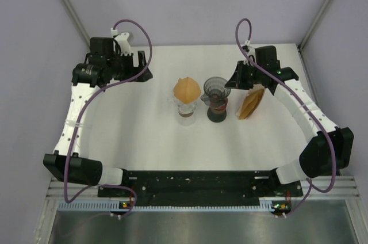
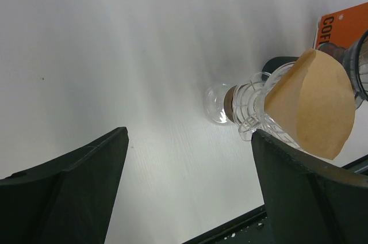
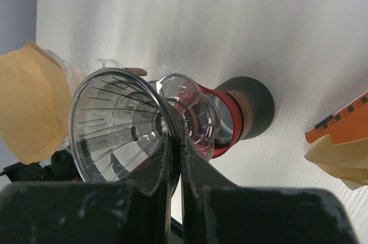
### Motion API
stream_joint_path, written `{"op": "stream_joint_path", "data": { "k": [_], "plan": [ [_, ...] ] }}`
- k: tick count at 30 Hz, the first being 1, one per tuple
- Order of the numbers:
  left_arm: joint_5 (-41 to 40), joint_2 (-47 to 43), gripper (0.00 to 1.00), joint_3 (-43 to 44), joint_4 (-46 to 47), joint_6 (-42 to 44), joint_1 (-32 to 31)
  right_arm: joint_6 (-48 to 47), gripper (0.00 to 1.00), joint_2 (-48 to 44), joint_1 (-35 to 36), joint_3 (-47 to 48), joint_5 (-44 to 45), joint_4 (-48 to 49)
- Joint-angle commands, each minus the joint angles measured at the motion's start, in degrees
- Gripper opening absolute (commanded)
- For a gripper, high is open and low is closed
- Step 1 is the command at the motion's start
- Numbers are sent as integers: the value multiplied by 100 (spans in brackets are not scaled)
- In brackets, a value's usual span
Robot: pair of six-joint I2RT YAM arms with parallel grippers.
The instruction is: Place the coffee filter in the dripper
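Writing: only "COF" is legible, black on the orange filter pack [image 2: 345,22], which is cut off by the frame edge. R wrist view shows black tick marks along the pack's edge, too small to read. No brand seen on anything else.

Count: 2 arms, 2 drippers, 2 stands, 1 pack, 1 filter in a dripper.

L pincer [image 2: 188,134]: fingers spread wide, nothing btw them. Ahead of it and off to one side stands the clear dripper [image 2: 259,111] on a clear glass carafe [image 2: 221,103]. The brown paper filter [image 2: 310,103] sits in that dripper w/ its edge sticking well above the rim.

R pincer [image 3: 175,146]: fingers pressed together, tips right at the rim of the smoky dripper [image 3: 115,123]. Can't tell if the thin rim is pinched. This dripper has no paper in it and sits on a red-banded dark stand [image 3: 247,109]. The clear dripper stands just beyond it from this pincer. The pack lies near the R pincer's other side, w/ pale filters [image 3: 339,160] poking out.

Room: the white table [image 1: 138,134] is open btw the L pincer and the clear dripper, and on towards the arm bases. The 2 drippers stand just beside each other w/ little gap. Both pincers sit near the table's far edge, w/ grey walls behind and at the sides.
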Motion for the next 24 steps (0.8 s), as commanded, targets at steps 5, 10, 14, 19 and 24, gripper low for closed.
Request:
{"op": "stream_joint_path", "data": {
  "k": [5, 10, 14, 19, 24],
  "plan": [
    [92, -240, 94, 116, 140, 15, 66, 24, 0, 75, 67, -35, 232, 338],
    [101, -231, 94, 125, 140, 6, 74, -28, 0, 119, 67, -44, 302, 285],
    [84, -249, 94, 116, 131, 15, 74, -99, 0, 119, 67, 26, 417, 136],
    [83, -249, 94, 108, 140, 24, 83, -108, 6, 93, 67, 105, 303, 92],
    [101, -249, 94, 108, 131, 33, 92, -160, 39, 14, 75, 298, 381, -57]
  ]
}}
